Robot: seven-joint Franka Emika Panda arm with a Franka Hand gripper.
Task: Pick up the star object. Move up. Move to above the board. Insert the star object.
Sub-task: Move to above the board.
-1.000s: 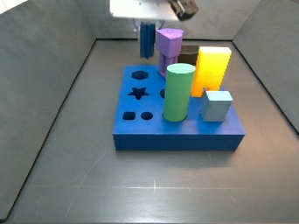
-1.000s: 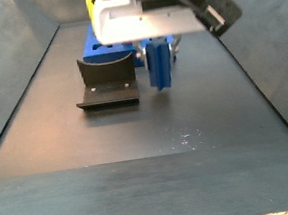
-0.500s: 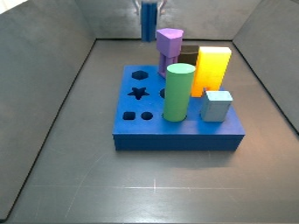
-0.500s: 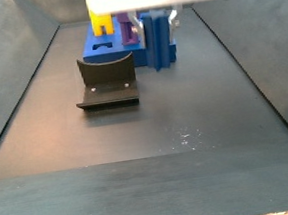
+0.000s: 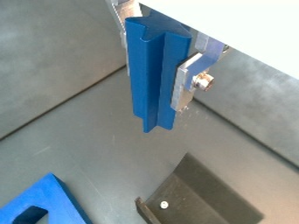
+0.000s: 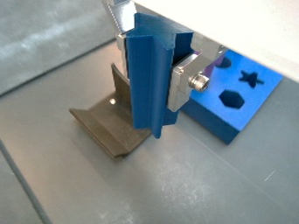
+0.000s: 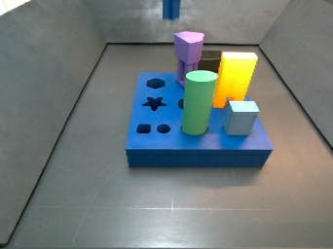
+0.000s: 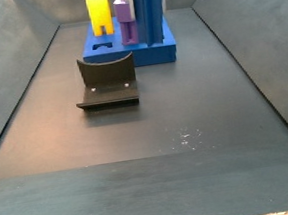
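My gripper is shut on the star object, a tall dark blue ridged post hanging upright between the silver fingers. It shows in both wrist views, star object and finger. In a side view only the star object's lower end shows at the top edge, high above the floor behind the board. In a side view the star object hangs in front of the board. The star hole in the board's top is open. The gripper body is out of both side views.
On the board stand a purple post, a green cylinder, a yellow block and a light blue cube. The fixture stands on the floor beside the board and below the gripper. Grey walls enclose the floor.
The gripper has risen with the star object in it. The gripper body has left the top of both side views; only the post's lower part and, in one view, the finger tips still show.
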